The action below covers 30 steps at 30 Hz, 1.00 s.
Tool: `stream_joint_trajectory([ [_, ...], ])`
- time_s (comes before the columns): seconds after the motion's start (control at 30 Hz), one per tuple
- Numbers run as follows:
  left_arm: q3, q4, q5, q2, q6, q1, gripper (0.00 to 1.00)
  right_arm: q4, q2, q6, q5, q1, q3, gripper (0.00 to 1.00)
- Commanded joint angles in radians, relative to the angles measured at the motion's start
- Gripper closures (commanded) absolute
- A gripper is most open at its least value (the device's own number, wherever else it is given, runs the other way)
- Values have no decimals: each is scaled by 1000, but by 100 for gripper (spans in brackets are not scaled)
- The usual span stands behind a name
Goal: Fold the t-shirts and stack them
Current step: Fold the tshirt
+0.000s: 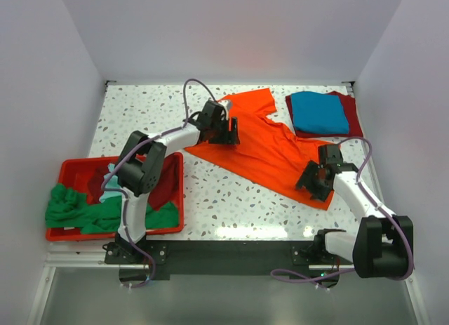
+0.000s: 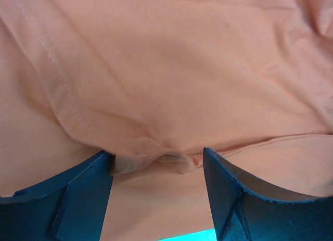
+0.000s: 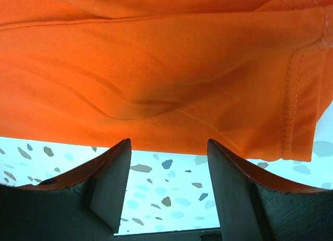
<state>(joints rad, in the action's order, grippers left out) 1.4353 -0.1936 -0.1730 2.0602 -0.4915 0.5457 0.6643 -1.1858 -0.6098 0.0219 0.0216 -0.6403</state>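
Note:
A bright orange t-shirt [image 1: 263, 146] lies spread and rumpled across the middle of the table. My left gripper [image 1: 228, 134] rests on its far left part, jaws open. In the left wrist view a small pucker of the orange cloth [image 2: 171, 69] sits between the fingertips [image 2: 101, 170], unpinched. My right gripper [image 1: 311, 184] is at the shirt's near right edge, open. In the right wrist view the hemmed orange edge [image 3: 156, 59] lies just past the fingertips [image 3: 122, 157], with bare speckled table between them. A folded blue t-shirt [image 1: 319, 111] lies on a folded dark red one [image 1: 354, 118] at the back right.
A red plastic bin [image 1: 66, 163] stands at the near left with a green shirt [image 1: 70, 209] spilling over its edge, a light teal one [image 1: 111, 184] and a dark red one [image 1: 165, 188]. White walls close in the speckled table [image 1: 224, 206].

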Motion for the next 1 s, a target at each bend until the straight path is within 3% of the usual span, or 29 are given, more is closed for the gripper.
stream_joint_trajectory([
  [0.0,65,63,-29,21,-27,17,28,6,28,8,7,3,13,36],
  [0.67,192,117,-56,121,19,83,28,-5,17,19,12,3,47,36],
  [0.87,198,88,52,20,88,91,28,-20,0,18,23,5,51,36],
  [0.97,224,14,209,-6,136,95,30,-28,-8,18,27,3,51,36],
])
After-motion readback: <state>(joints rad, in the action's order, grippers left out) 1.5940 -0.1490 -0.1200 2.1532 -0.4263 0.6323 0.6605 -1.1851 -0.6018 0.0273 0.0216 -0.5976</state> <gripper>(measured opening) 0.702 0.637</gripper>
